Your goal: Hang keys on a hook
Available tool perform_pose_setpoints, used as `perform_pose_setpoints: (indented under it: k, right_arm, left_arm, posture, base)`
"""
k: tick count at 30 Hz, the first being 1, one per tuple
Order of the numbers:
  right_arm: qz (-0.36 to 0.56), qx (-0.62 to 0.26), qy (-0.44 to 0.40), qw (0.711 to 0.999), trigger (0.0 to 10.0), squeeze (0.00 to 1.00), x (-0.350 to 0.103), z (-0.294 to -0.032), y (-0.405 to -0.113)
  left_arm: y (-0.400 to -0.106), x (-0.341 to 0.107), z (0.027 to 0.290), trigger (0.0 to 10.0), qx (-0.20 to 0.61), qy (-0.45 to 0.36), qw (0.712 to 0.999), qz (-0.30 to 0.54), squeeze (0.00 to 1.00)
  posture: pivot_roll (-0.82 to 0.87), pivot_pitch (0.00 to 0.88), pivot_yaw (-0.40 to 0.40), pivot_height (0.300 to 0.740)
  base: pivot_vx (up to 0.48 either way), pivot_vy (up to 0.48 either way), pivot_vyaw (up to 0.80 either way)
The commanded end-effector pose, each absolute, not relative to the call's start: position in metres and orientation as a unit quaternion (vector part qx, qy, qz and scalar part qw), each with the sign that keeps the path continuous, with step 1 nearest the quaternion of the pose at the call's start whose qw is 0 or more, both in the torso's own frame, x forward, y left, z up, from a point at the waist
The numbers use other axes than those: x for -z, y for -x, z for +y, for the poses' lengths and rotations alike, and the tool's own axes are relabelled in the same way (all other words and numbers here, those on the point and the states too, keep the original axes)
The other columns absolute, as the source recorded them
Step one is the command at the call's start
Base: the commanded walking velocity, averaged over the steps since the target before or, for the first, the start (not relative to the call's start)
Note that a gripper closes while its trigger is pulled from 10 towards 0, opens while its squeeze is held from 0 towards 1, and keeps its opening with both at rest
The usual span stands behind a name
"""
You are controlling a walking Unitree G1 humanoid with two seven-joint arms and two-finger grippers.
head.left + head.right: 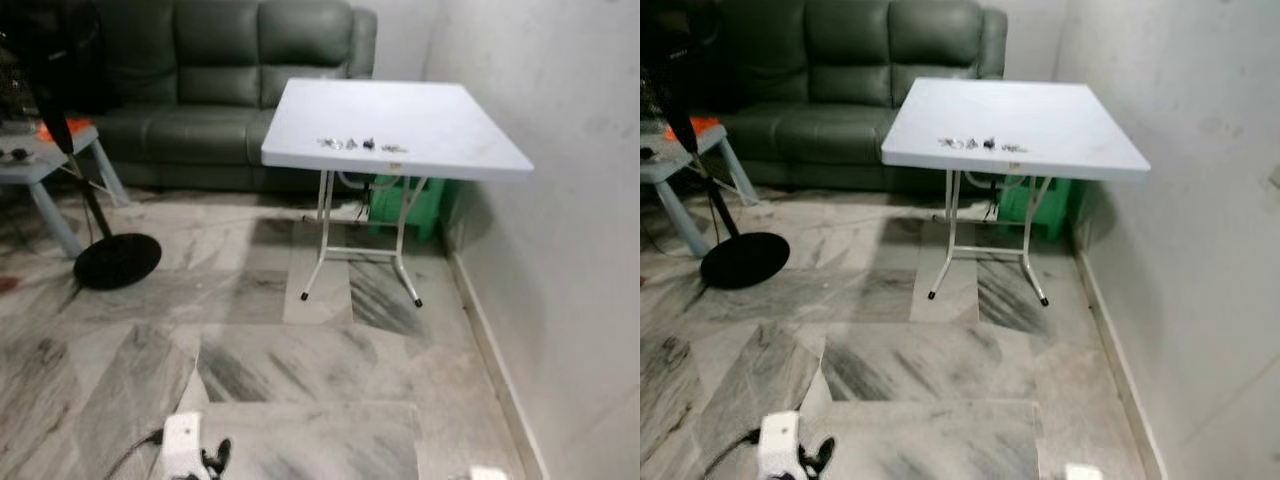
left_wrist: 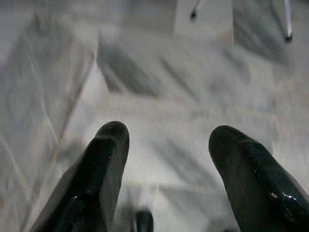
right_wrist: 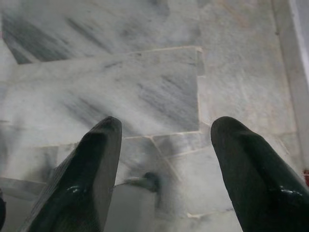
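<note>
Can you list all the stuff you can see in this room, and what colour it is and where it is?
table: one, white top on white legs, against the right wall
keys: one small dark and silver scatter, near the table's front edge
sofa: one, dark green, behind the table
green thing: one, under the table by the wall; too hidden to tell what
fan stand: one, black, round base on the floor at left
small table: one, grey, far left, with something orange on top
floor: grey and white marble
left gripper: two black fingers, open, hanging over the floor
right gripper: two black fingers, open, hanging over the floor
</note>
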State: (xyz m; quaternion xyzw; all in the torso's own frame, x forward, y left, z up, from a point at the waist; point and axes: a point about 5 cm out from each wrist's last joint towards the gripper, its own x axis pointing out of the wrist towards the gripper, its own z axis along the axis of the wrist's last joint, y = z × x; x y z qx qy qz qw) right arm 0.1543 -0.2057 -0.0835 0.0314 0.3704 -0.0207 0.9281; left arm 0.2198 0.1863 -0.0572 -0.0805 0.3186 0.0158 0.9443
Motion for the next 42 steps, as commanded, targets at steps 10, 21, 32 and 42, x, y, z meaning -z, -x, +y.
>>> perform_pose_setpoints:
  k: [10,21,32,42]
  right_arm:
    - [0.256,0.012,-0.033,0.966,10.0,0.0,0.052,-0.21,-0.203]
    - [0.081,-0.01,-0.025,0.996,10.0,0.0,0.0,-0.206,-0.246]
    - [-0.039,-0.047,-0.009,0.998,10.0,0.0,-0.052,-0.19,-0.254]
    - [-0.066,-0.06,-0.002,0.996,10.0,0.0,-0.086,-0.178,-0.252]
  left_arm:
    - [-0.269,0.018,0.167,10.0,0.026,0.097,0.973,0.21,0.0]
    - [-0.302,-0.024,0.16,10.0,0.062,0.086,0.99,0.091,0.0]
    - [-0.307,-0.063,0.155,10.0,0.104,0.101,0.989,-0.01,0.0]
    - [-0.304,-0.083,0.154,10.0,0.111,0.109,0.988,0.014,0.0]
  posture:
    - [-0.01,0.0,0.0,0.74]
    - [-0.02,0.0,0.008,0.74]
    - [-0.04,0.0,0.028,0.74]
    - [-0.03,0.01,0.035,0.74]
  base:
    - [0.0,0.0,0.0]
    - [0.0,0.0,0.0]
    - [0.0,0.0,0.0]
    - [0.0,0.0,0.0]
